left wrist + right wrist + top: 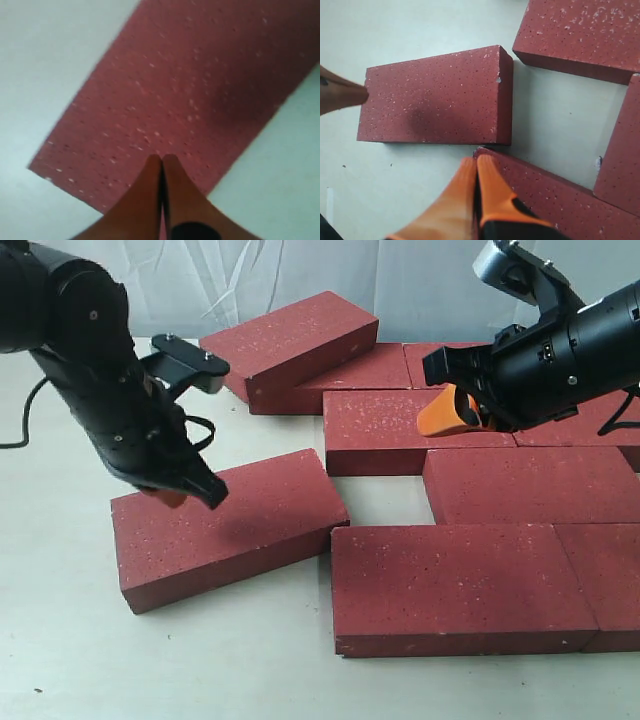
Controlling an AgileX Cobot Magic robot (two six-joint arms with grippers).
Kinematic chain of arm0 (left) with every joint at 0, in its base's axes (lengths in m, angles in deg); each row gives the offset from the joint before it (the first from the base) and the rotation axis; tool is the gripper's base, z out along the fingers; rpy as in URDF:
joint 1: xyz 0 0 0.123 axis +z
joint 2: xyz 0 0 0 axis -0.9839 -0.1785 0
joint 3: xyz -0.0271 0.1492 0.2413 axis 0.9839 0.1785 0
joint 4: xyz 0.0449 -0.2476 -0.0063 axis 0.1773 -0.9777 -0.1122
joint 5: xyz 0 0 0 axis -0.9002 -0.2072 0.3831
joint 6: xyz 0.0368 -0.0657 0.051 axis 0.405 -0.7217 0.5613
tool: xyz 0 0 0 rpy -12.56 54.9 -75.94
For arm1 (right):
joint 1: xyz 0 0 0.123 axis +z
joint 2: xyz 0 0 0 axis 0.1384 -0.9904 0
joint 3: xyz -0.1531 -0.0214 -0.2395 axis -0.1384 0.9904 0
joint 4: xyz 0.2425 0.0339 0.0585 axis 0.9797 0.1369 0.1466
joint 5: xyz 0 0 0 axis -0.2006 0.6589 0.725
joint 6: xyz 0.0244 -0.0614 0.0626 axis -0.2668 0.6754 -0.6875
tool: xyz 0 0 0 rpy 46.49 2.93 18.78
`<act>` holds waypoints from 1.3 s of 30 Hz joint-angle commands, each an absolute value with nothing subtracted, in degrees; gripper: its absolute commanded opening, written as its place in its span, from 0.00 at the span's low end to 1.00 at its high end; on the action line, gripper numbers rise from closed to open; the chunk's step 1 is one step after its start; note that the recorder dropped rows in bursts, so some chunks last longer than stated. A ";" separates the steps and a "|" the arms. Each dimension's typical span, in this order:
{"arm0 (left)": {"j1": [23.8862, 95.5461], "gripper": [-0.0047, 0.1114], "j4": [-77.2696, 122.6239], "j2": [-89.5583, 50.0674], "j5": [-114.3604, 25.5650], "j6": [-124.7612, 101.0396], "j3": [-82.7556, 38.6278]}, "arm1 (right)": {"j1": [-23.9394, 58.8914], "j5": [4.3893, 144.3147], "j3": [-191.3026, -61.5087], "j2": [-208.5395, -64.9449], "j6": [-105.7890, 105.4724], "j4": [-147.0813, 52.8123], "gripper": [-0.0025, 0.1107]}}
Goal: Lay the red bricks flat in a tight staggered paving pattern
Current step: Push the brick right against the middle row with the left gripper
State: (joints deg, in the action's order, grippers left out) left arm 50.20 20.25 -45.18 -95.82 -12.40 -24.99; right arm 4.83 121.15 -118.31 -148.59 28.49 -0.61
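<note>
Several red bricks lie flat on the pale table (60, 660). One loose brick (225, 530) sits angled at the left, out of line with the paved group (450, 585). My left gripper (170, 497) is shut and empty, its tips (162, 158) over this brick (190, 90) near its far left end. My right gripper (450, 412) is shut and empty, hovering over the middle-row brick (390, 430). In the right wrist view its tip (476, 160) is at the front-row brick's corner (555, 195), facing the loose brick (435, 97).
At the back, one brick (290, 335) rests tilted on another (340, 375). More bricks (530, 485) fill the right side up to the frame edge. The loose brick's right end meets the front-row brick's corner. A white curtain (300, 270) hangs behind.
</note>
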 commanded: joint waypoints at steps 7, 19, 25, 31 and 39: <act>50.36 0.04 12.08 -43.29 -94.39 -3.18 -12.34 | 4.70 121.08 -118.22 -148.64 29.02 -0.57 0.02; 50.36 0.04 19.45 -43.29 -91.83 -2.21 -7.54 | 4.70 121.07 -118.22 -148.64 29.02 -0.47 0.02; 50.46 0.04 25.91 -43.29 -88.03 -2.34 -7.54 | 4.70 121.18 -118.22 -148.64 29.02 -0.29 0.02; 50.46 0.04 29.00 -44.03 -85.52 -2.34 -7.54 | 4.70 121.29 -118.22 -148.64 29.02 -0.15 0.02; 51.99 0.04 32.36 -44.03 -83.29 -2.58 -7.54 | 4.70 121.29 -118.22 -148.64 29.13 -0.18 0.02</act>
